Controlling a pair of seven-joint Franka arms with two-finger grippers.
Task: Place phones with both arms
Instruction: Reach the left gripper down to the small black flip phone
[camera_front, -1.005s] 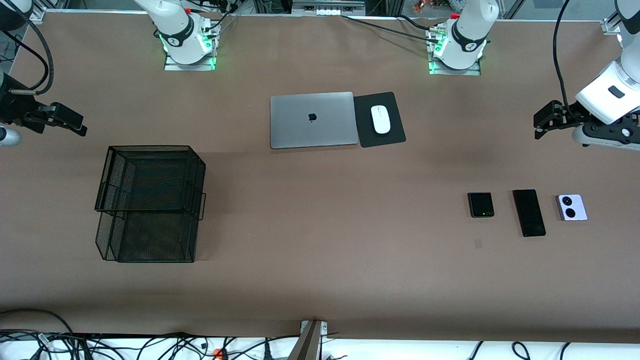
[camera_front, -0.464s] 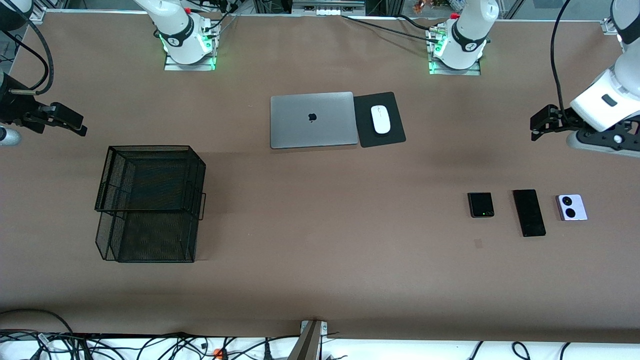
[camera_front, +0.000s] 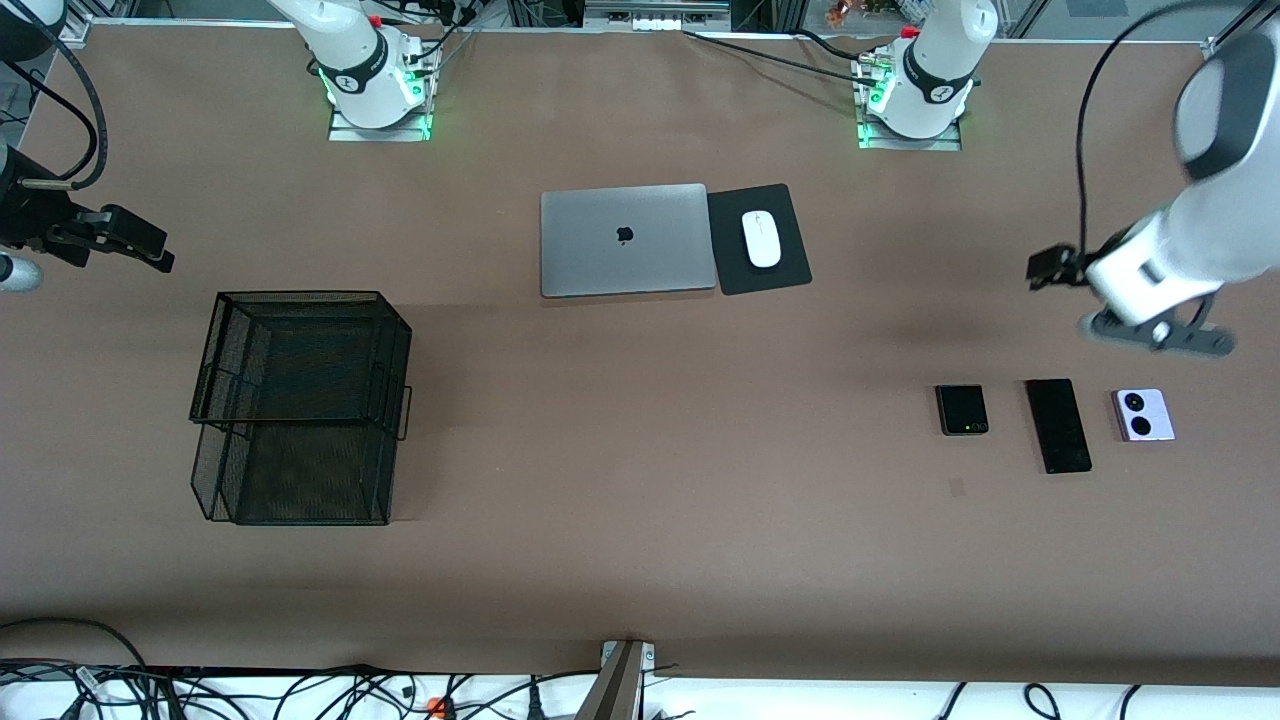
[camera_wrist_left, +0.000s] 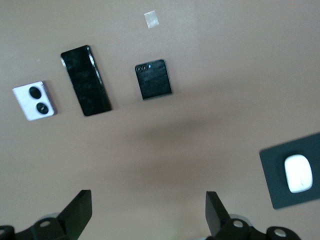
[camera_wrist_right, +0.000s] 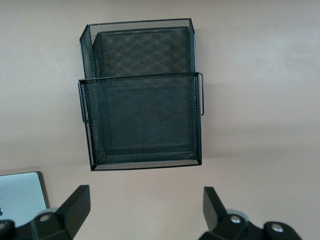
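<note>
Brown desk (camera_front: 640, 560) surface carries all three phones, none yet lifted. Front view: they lie in a row near the left arm's end of the desk, somewhat toward the camera-side edge. The small black phone (camera_front: 962, 409) with a green dot lies toward the desk's middle, the long black slab (camera_front: 1058, 425) is between, and the lavender-white phone (camera_front: 1143, 414) is nearest the desk's end. The left end effector (camera_front: 1045, 268) hangs over bare desk short of the row; from this view I cannot tell how its fingers stand. The right end effector (camera_front: 140, 247) waits over the right arm's end of the desk, beside a black mesh basket (camera_front: 300, 400). A silver laptop (camera_front: 626, 239) and a white mouse (camera_front: 761, 239) on a dark pad sit mid-desk toward the bases' edge.

Left wrist view: both fingers (camera_wrist_left: 77, 217) stand spread wide, nothing between them. All three phones show ahead, well clear of the fingers.

Right wrist view: fingers (camera_wrist_right: 75, 207) likewise spread and empty, with the basket in full sight.

Assessment: the step in hand appears to be the left arm's approach for a first pickup; no placement is done. The next move calls for centring the spread fingers over one phone, across its narrow width, and descending squarely. The phones lie flat and thin, so a low, level grip seems needed.
</note>
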